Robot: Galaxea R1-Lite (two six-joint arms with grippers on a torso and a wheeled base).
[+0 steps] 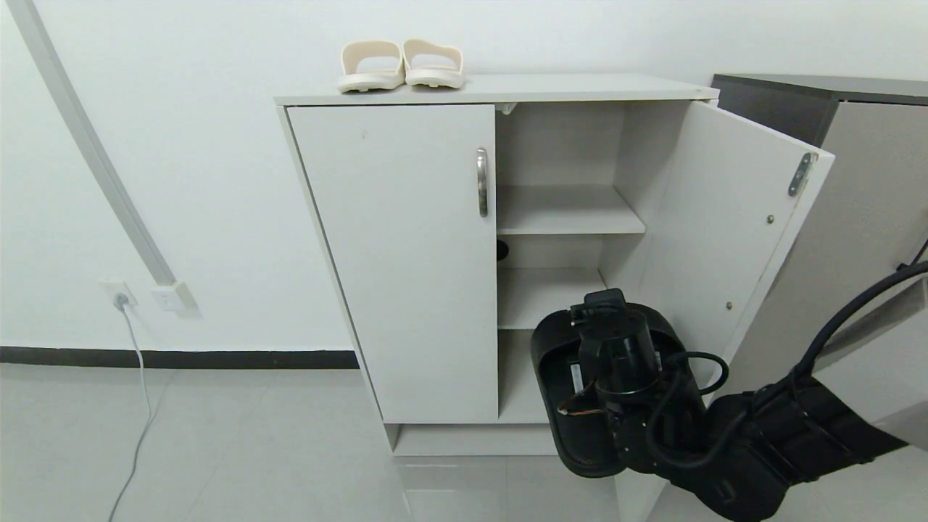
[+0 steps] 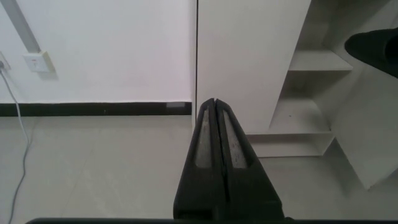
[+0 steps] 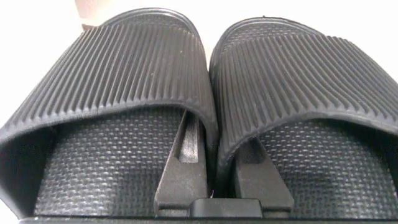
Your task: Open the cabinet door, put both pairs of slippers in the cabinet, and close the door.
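The white cabinet [image 1: 391, 254] has its left door shut and its right door [image 1: 710, 239] swung open, baring three shelves. A pair of beige slippers [image 1: 401, 65] rests on the cabinet top. My right gripper [image 3: 217, 168] is shut on a pair of black slippers [image 1: 573, 406], one finger [image 3: 186, 162] under each strap, pinching their inner sides together. That pair hangs before the lower open compartment, toes toward the shelves. My left gripper [image 2: 214, 124] is shut on nothing, low over the floor in front of the cabinet [image 2: 249, 62]; a black slipper [image 2: 376, 53] shows beyond it.
A grey cabinet [image 1: 870, 181] stands close behind the open door on the right. A small dark hole shows in the white cabinet's back panel above the middle shelf, at the shut door's edge. A wall socket with a hanging cable [image 1: 119, 297] is at the left, above bare floor tiles [image 1: 217, 449].
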